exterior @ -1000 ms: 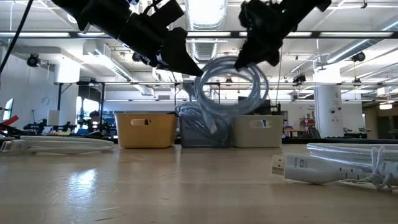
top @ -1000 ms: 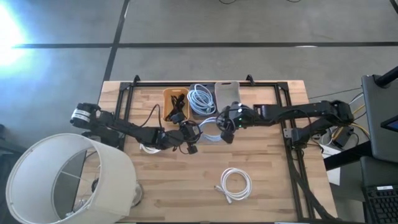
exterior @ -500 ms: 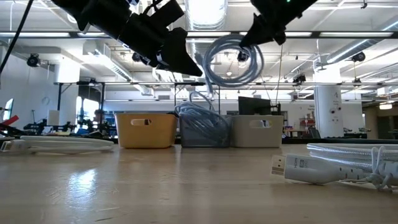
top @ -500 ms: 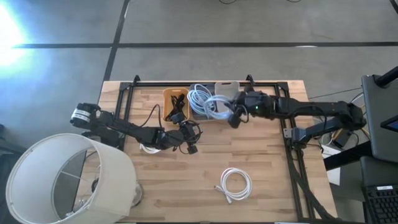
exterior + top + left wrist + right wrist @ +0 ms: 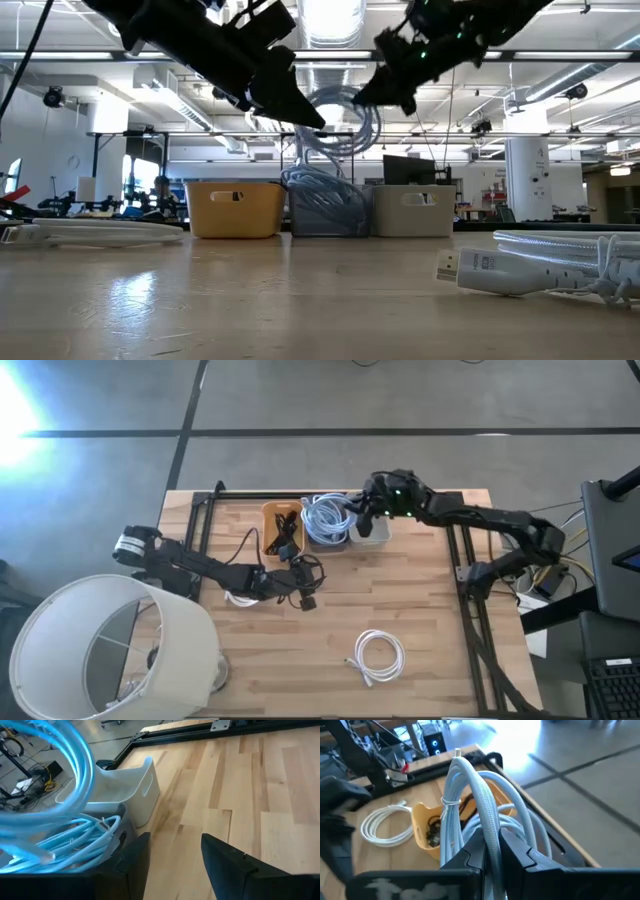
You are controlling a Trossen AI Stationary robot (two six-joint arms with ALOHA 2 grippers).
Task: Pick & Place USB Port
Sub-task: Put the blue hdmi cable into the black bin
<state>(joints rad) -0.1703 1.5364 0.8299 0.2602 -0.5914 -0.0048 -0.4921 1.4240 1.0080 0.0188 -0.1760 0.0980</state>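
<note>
A coiled light-blue USB cable (image 5: 325, 516) hangs over the dark middle bin (image 5: 322, 541), which holds more blue cables, with my right gripper (image 5: 362, 510) shut on it. A thin tie (image 5: 451, 800) binds the coil. The middle bin stands between a yellow bin (image 5: 282, 528) and a white bin (image 5: 371, 530) at the table's far edge. My left gripper (image 5: 303, 582) hovers open and empty over the table's middle, on the near side of the bins; in its wrist view the fingers (image 5: 135, 862) frame bare wood. My right gripper pinches a bundle of the coil's strands (image 5: 491, 837) between its two fingers, at the coil's near side. The fingers come slanting down from the table's right. The coil (image 5: 338, 118) stands out beyond the fingertips, lifted clear above the middle bin.
A white coiled cable (image 5: 379, 656) lies on the table near the front. Another white cable (image 5: 236, 598) lies under the left arm. A big white lampshade (image 5: 110, 650) sits at the near left corner. A black frame (image 5: 460, 550) borders the table.
My right gripper has swung toward the table's far edge, rising a little, and has carried the blue coil from over the open table to above the middle bin. The coil has stayed in its hold and clear of everything. My left gripper has kept still.
</note>
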